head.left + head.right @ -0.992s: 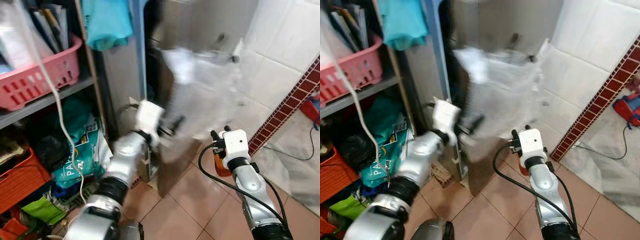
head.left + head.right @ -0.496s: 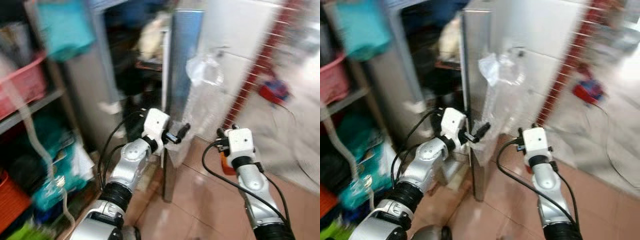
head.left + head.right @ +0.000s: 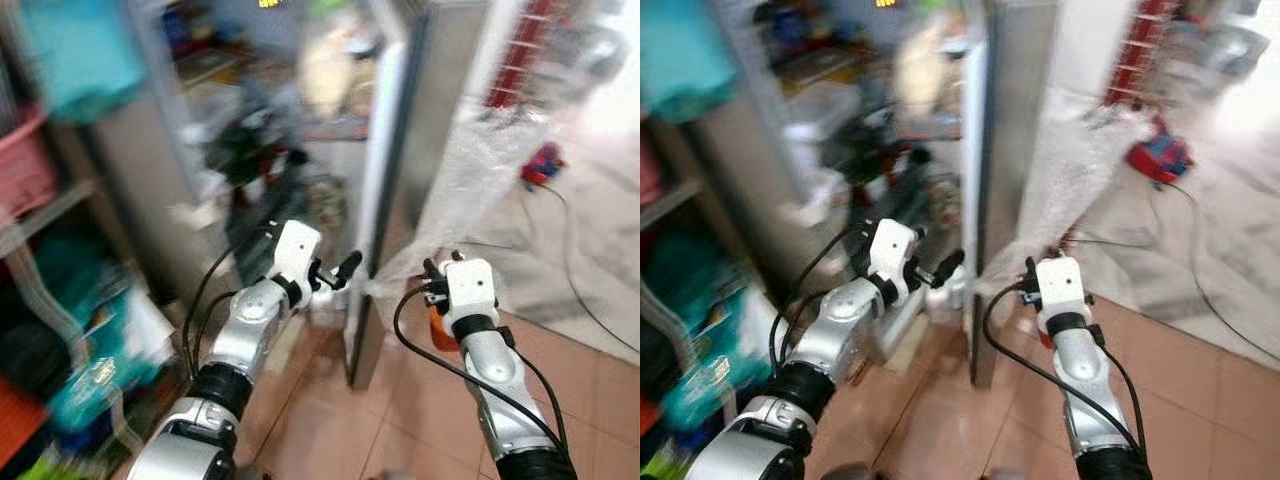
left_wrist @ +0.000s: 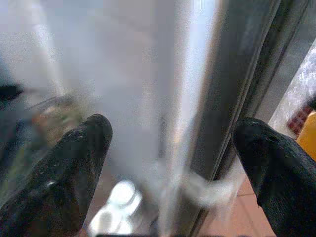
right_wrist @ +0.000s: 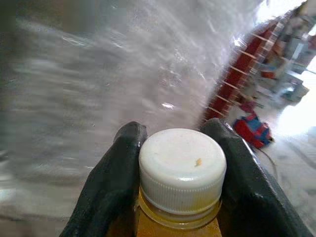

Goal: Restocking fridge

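The fridge door (image 3: 388, 190) stands open and shows edge-on in the middle of the blurred eye views. Beside it, the fridge interior (image 3: 265, 150) holds dark, smeared items. My left gripper (image 3: 343, 268) is open at the door's lower edge; in the left wrist view its fingers (image 4: 74, 158) stand wide apart with the door edge (image 4: 242, 89) between them. My right gripper (image 5: 175, 132) is shut on an orange bottle (image 3: 437, 325) with a white cap (image 5: 181, 170), held low just right of the door.
Clear plastic film (image 3: 470, 185) hangs on the door's outer face, close in front of the bottle. A shelf rack with a pink basket (image 3: 22, 170) and a teal cloth (image 3: 85, 50) stands left. A red-blue object (image 3: 543, 165) and a cable (image 3: 570, 290) lie on the tiled floor.
The whole picture has swung, so the camera moved. The door now stands wider, edge-on, with more interior showing. My left gripper stays by its edge; the right still holds the bottle.
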Tool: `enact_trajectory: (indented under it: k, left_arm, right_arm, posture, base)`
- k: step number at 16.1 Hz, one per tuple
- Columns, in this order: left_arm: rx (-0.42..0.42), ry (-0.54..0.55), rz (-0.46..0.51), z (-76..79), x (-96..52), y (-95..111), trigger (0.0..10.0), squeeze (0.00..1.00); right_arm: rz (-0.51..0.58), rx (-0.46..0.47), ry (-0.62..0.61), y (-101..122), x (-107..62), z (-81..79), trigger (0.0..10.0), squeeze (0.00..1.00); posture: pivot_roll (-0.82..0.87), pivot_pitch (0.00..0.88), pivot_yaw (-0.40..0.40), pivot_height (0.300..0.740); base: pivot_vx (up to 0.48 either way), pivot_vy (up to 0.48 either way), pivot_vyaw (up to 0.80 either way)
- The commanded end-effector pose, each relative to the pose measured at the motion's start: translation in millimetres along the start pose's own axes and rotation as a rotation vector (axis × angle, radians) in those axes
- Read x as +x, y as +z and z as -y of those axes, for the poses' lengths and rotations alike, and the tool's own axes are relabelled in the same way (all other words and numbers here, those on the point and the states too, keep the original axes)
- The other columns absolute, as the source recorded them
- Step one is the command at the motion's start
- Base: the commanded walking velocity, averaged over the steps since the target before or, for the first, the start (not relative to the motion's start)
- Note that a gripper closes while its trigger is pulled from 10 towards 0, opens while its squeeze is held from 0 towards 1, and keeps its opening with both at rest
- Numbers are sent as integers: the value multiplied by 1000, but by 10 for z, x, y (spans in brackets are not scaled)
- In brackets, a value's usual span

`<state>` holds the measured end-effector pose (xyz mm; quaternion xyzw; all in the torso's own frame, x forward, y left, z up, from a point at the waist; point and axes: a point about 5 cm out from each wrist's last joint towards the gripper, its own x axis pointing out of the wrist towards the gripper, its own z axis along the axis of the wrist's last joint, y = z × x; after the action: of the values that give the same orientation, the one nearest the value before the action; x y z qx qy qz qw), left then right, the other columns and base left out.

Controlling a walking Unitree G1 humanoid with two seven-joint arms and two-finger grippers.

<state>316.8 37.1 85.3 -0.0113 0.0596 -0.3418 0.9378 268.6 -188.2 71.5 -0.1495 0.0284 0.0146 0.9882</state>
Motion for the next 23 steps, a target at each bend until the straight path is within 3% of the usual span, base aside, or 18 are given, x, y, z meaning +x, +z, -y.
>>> enact_trajectory:
  k: [1,13,19,23]
  left_arm:
    - [19,-22,1,43,38,23,10000,0]
    - [39,-31,-10,81,104,31,10000,0]
    - [50,-21,-12,85,125,38,10000,0]
    - [59,-16,-10,94,179,82,10000,0]
  right_arm:
    - [23,-4,-22,50,21,45,10000,0]
    - [23,-8,-27,45,15,45,10000,0]
    - [15,-52,-76,34,8,108,10000,0]
    - [0,-44,-94,13,-72,103,10000,0]
  posture:
    - [10,0,21,740]
    - [8,0,22,740]
    - [4,0,25,740]
    - [-4,0,33,740]
  base:
    - [461,0,0]
    - [467,0,0]
    - [439,0,0]
    - [428,0,0]
